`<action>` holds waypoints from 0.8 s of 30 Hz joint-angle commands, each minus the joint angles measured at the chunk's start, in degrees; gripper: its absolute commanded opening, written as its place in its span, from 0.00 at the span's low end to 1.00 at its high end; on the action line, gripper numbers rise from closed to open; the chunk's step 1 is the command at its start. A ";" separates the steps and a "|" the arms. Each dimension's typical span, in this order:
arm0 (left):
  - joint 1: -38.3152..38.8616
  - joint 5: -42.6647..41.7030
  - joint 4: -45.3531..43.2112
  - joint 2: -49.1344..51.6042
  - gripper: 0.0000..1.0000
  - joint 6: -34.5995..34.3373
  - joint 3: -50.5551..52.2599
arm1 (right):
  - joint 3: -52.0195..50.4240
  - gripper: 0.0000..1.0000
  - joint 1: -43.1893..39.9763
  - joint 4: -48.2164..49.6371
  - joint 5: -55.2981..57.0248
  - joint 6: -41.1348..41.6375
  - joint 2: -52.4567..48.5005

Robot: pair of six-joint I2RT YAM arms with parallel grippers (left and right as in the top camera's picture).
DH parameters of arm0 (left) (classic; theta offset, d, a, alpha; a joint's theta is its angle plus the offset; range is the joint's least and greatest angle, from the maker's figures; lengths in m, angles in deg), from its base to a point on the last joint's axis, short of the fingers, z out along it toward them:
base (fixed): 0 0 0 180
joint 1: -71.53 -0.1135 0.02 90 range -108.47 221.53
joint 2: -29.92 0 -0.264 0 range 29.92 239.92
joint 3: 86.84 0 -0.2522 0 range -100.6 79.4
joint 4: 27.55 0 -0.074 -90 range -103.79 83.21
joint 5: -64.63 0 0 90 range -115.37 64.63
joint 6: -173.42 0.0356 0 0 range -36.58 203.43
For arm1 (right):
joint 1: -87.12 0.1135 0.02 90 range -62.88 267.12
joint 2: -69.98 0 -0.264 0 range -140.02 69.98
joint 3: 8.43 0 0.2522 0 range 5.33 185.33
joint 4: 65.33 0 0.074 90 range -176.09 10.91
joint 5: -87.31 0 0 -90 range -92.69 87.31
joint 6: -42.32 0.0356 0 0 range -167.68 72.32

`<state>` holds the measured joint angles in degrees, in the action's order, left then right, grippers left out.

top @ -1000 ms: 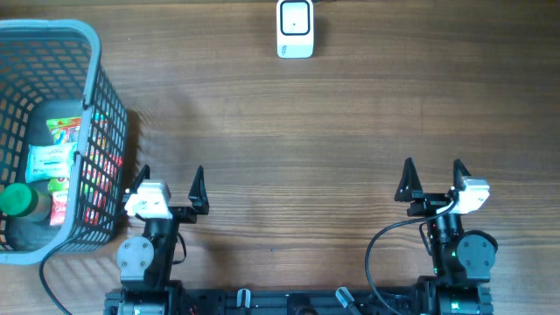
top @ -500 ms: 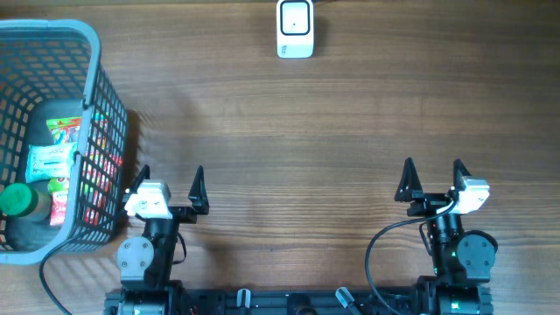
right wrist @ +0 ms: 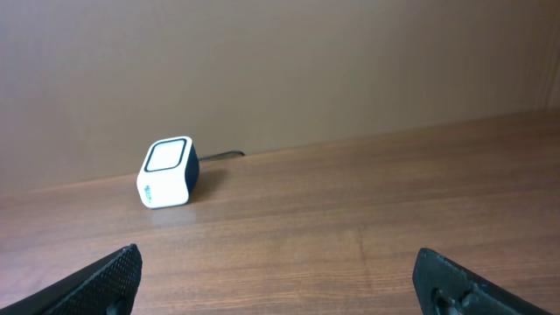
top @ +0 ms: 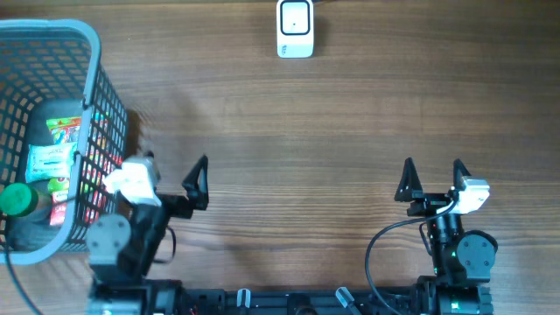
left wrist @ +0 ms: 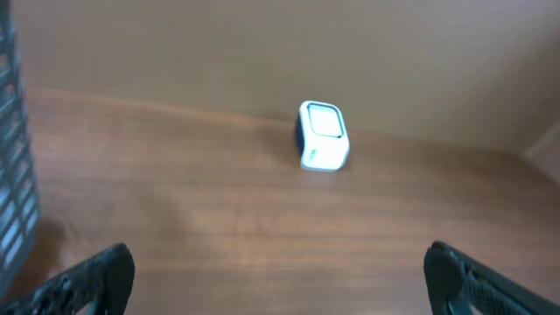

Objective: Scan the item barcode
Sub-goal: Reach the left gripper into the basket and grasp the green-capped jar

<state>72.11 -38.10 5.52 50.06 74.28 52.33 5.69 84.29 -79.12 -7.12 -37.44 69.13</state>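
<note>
The white barcode scanner (top: 295, 28) stands at the far edge of the table, also seen in the left wrist view (left wrist: 324, 136) and the right wrist view (right wrist: 168, 171). The items lie in the blue basket (top: 92, 70) at the left: a green-capped bottle (top: 17, 199) and colourful snack packets (top: 54, 162). My left gripper (top: 173, 168) hovers open and empty just right of the basket's near corner. My right gripper (top: 433, 171) is open and empty near the front right. Between each gripper's fingers only bare wood shows (left wrist: 280, 280) (right wrist: 280, 280).
The basket's mesh wall (left wrist: 13, 175) shows at the left edge of the left wrist view. A black cable runs from the back of the scanner. Brown wooden tabletop lies between the scanner and both grippers.
My left arm has swung left toward the basket and its wrist has turned slightly. The right arm, the scanner and the basket's contents have stayed put.
</note>
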 commanded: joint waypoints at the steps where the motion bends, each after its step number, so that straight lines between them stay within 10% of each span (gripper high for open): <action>1: -0.31 -2.93 8.74 12.90 1.00 0.44 -19.82 | -0.04 1.00 -0.24 0.11 0.83 0.35 0.26; 10: -0.39 0.37 32.41 28.87 1.00 1.86 -56.37 | -0.04 1.00 -0.24 0.11 0.83 0.33 0.26; 16: -4.94 40.09 46.03 38.23 1.00 -15.19 -68.11 | -0.04 1.00 -0.24 0.11 0.83 0.33 0.26; 24: -32.81 38.01 58.58 54.53 1.00 -38.27 -67.63 | -0.04 1.00 -0.24 0.11 0.83 0.33 0.26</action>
<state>47.04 -0.48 63.11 100.86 46.65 -15.39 5.69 84.27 -79.15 -7.09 -37.44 69.13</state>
